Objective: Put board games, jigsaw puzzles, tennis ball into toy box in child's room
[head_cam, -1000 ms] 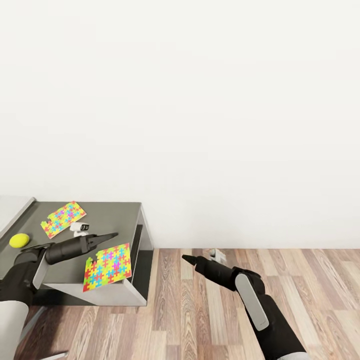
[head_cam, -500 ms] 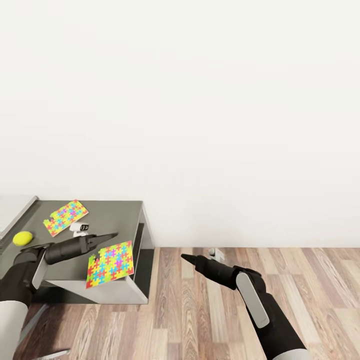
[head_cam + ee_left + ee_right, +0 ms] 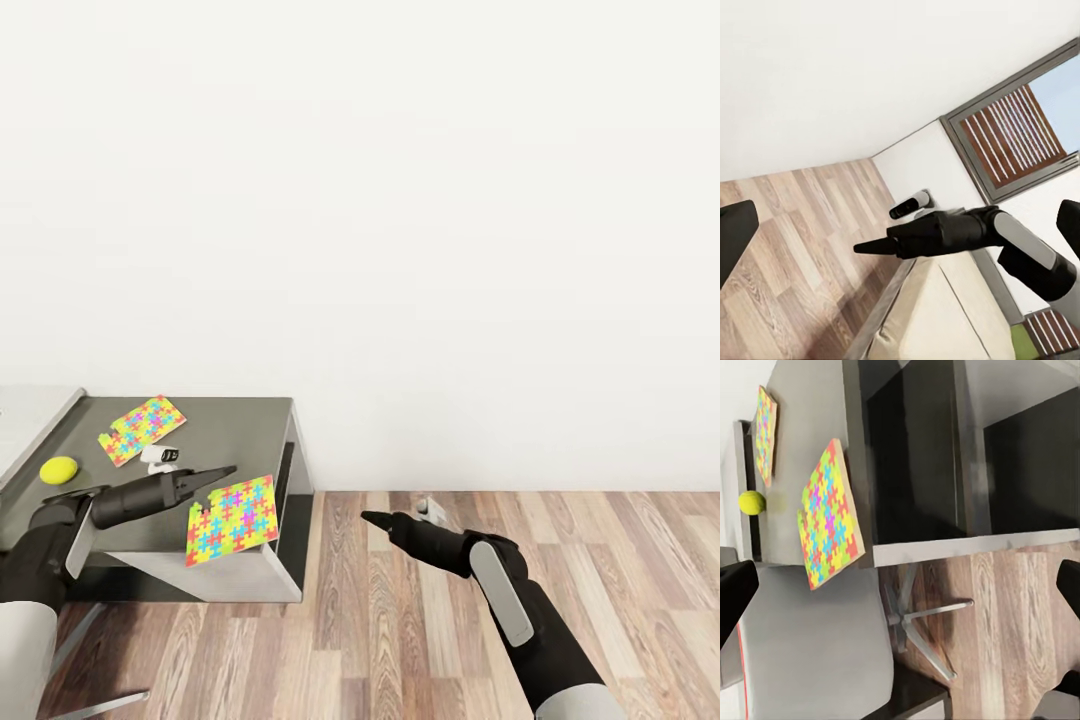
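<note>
Jigsaw puzzles, two: one (image 3: 232, 520) overhanging the table's (image 3: 230, 440) front right corner, other (image 3: 143, 430) near the back edge. Tennis ball (image 3: 59, 469) by the left edge. Left gripper (image 3: 215, 473) over the table, jaw state unclear. Right gripper (image 3: 372, 519) over wooden floor (image 3: 400, 640), jaw state unclear.

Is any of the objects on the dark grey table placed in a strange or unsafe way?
Yes. The nearer square jigsaw puzzle sheet lies at the dark grey table front corner, overhanging the edge. The other puzzle sheet and yellow-green tennis ball rest fully on top.
</note>
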You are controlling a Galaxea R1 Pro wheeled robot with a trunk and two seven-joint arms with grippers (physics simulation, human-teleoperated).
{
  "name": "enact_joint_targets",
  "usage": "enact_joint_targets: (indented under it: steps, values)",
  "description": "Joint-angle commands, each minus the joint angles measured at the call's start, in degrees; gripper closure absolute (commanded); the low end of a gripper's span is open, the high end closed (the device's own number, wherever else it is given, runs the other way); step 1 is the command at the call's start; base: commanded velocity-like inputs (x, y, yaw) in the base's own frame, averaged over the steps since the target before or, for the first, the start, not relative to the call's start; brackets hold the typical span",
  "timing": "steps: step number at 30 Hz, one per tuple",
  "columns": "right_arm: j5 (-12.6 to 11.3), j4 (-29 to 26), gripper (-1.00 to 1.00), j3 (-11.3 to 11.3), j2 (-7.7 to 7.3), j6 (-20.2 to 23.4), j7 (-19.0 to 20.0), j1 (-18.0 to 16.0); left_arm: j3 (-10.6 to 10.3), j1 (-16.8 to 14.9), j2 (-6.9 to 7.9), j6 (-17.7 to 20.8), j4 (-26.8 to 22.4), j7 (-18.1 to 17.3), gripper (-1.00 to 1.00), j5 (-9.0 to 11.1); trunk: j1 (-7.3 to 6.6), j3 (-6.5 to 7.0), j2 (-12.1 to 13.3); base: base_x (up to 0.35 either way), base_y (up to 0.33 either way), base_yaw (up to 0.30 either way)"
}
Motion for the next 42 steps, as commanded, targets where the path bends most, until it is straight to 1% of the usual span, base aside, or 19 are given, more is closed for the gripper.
enact_joint_targets:
  steps: [1,7,12,18,20,21,22,23,25,28,35,42]
  values:
    - [0.2,0.3,-1.00,-0.1,0.02,0.3,0.2,-0.2,0.0,0.0,0.02,0.6,0.0,-0.2,-1.00,0.0,0.03,-0.09,-0.1,-0.002,0.132,0.000]
    - [0.2,1.5,-1.00,-0.1,-0.01,0.5,0.4,-0.8,0.0,0.0,0.01,0.6,0.0,-0.2,-1.00,0.0,0.03,-0.09,-0.1,0.008,0.180,0.000]
    - [0.2,1.8,-1.00,-0.1,-0.05,1.9,0.4,-0.9,0.0,0.0,-0.05,0.6,0.0,-0.2,-1.00,0.1,0.03,-0.09,-0.1,0.023,0.054,0.000]
    - [0.2,1.8,-1.00,-0.1,0.00,2.5,0.4,-1.0,-0.1,0.0,-0.20,0.5,-0.2,-0.2,-1.00,0.1,0.03,-0.09,-0.1,0.136,0.086,0.000]
    - [0.2,1.8,-1.00,-0.1,0.06,2.5,0.4,-1.0,-1.4,0.0,-0.38,0.6,-1.1,-0.2,-1.00,0.0,0.03,-0.09,-0.1,0.057,0.031,0.000]
    - [0.2,1.8,-1.00,-0.1,0.06,2.6,0.4,-1.0,-2.9,0.1,-0.52,0.8,-2.1,-0.2,-1.00,0.0,0.03,-0.09,-0.1,0.033,0.018,0.000]
    - [0.2,1.8,-1.00,-0.1,0.05,2.6,0.4,-1.0,-3.7,0.1,-0.58,0.9,-2.6,-0.2,-1.00,0.0,0.03,-0.09,-0.1,0.026,0.014,0.000]
    - [0.2,1.8,-1.00,-0.1,0.04,2.7,0.4,-1.0,-5.1,0.1,-0.63,1.3,-3.7,-0.2,-1.00,-0.1,0.03,-0.09,-0.1,0.017,0.009,0.000]
    - [0.2,1.8,-1.00,-0.1,0.03,2.7,0.4,-1.0,-6.3,0.3,-0.66,1.8,-4.9,-0.2,-1.00,-0.2,0.03,-0.09,-0.1,0.011,0.006,0.000]
    - [0.2,1.8,-1.00,-0.1,0.03,2.7,0.4,-1.0,-7.0,0.8,-0.66,2.3,-6.0,-0.2,-1.00,-0.2,0.03,-0.09,-0.1,0.005,0.003,0.000]
    - [0.2,1.5,-1.00,0.0,-0.04,2.7,0.9,-1.0,-7.5,1.2,-0.69,3.6,-7.4,-0.2,-1.00,-0.3,0.03,0.04,-0.1,0.001,0.001,-0.015]
    - [0.7,1.4,-1.00,0.5,0.00,2.5,4.8,-0.9,-7.5,1.3,-0.62,4.1,-7.8,-0.2,-1.00,-0.3,0.03,0.58,-0.1,0.000,0.000,-0.064]
